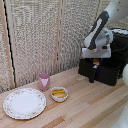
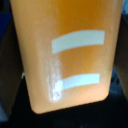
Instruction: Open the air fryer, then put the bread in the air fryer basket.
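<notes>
The air fryer [image 1: 111,62] stands at the exterior view's right with its basket [image 1: 102,71] drawn out toward the table's middle, so the opening step looks done; the air fryer handle [image 1: 91,73] juts from the drawer face, free of any grasp; the gripper [image 1: 96,61] hangs just above the open drawer with the bread [image 2: 67,52] in it, so the carry seems nearly finished, and what is left, as I judge it, is to lower, let go inside the basket and draw back; the jaws appear clamped on the bread, dark finger shapes flanking it in the wrist view, though blurred; the bread fills that view as a smooth, glossy orange slab with rounded corners and two pale bars across its face, more like moulded plastic than crumb; the fryer is boxy, glossy black; the table [image 1: 85,102] is pale wooden planks; on it, well apart from the fryer, sit a pink cup [image 1: 44,80], a white bowl [image 1: 59,94] of yellow sticks, and a patterned plate [image 1: 24,103]
</notes>
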Controlling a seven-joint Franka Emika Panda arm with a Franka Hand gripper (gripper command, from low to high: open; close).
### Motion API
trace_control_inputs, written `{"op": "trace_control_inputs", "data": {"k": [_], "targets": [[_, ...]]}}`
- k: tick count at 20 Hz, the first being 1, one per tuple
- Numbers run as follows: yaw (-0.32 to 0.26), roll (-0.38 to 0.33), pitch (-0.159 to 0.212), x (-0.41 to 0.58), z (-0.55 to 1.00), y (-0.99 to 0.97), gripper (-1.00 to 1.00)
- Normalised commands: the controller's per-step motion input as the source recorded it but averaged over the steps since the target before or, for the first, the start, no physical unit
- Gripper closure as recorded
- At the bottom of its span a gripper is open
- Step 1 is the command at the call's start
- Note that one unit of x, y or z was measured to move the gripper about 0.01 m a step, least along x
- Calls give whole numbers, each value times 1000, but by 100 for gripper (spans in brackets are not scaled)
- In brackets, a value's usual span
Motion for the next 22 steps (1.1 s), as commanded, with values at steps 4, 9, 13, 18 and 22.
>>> {"op": "trace_control_inputs", "data": {"k": [4, 9, 13, 18, 22], "targets": [[-13, 1, -21, -48, -15, -136, -100], [-58, -49, -46, 5, 470, 105, -100], [-91, -70, -77, 0, 759, 231, -100], [-19, -98, -56, 14, 766, 198, -100], [-90, -42, 14, 67, 604, 51, -100]]}}
